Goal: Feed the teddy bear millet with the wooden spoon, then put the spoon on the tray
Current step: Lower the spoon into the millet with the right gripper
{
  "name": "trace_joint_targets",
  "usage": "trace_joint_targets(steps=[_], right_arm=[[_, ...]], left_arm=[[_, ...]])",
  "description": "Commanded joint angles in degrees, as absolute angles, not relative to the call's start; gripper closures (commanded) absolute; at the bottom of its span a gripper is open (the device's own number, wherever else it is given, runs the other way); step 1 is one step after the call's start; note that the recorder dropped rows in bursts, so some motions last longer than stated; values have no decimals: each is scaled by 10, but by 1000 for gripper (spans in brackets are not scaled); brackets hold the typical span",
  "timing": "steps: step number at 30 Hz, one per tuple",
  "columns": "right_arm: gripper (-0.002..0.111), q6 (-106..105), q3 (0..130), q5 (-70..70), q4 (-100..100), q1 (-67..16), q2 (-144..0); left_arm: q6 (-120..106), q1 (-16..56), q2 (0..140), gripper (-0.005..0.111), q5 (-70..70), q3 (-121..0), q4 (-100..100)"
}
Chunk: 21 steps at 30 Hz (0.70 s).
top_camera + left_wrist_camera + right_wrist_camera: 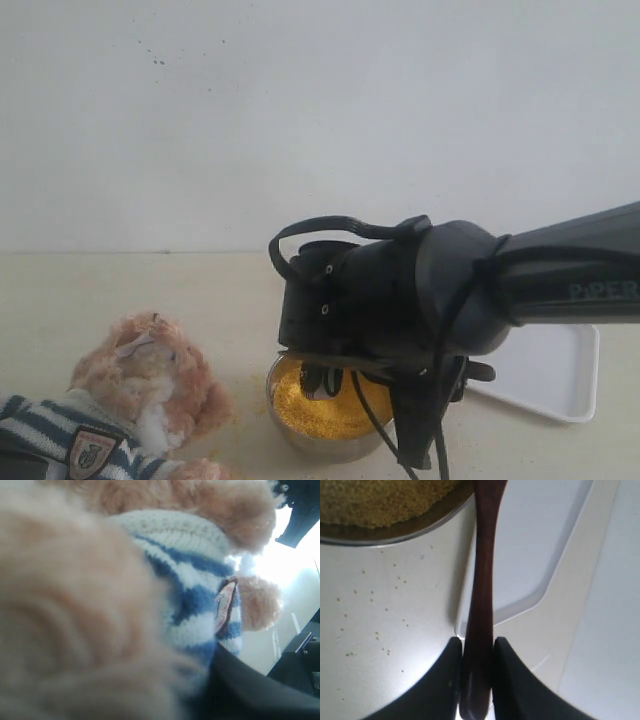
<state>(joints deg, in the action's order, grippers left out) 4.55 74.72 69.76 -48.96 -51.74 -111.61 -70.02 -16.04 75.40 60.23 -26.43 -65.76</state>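
The teddy bear (pixel 150 385) lies tilted at the lower left, in its navy-and-white striped shirt (pixel 195 595) with a shield badge (pixel 226 604). In the left wrist view its fur and shirt fill the frame, pressed against one dark finger (pixel 250 690) of my left gripper. Yellow millet (pixel 318 408) fills the metal bowl (pixel 300 440) beside the bear. My right gripper (pixel 477 642) is shut on the handle of the wooden spoon (pixel 482 570). The spoon's head reaches over the bowl rim (pixel 395 537) and out of frame. The white tray (pixel 545 370) lies right of the bowl.
My right arm (pixel 400 300) hangs over the bowl and hides the spoon in the exterior view. Loose millet grains (pixel 370 605) are scattered on the pale table near the bowl. A corner of the tray (pixel 530 555) lies under the spoon handle.
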Motion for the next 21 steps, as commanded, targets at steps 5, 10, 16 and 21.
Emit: trace_joint_targets(steps=[5,10,16,21], right_arm=[[108,45,750,700,-537,-520,-1126],[108,45,750,700,-565,-528,-1126],[108,44,750,700,-594,-538,-1145],[108,44,750,700,-595,-539,-1160]], left_arm=[[-704,-162,748,103,611,-264,-666],[-704,-162,748,103,611,-264,-666],[-704,-162,748,103,613,-264,-666],[-704,-162,748,103,613,-264,-666]])
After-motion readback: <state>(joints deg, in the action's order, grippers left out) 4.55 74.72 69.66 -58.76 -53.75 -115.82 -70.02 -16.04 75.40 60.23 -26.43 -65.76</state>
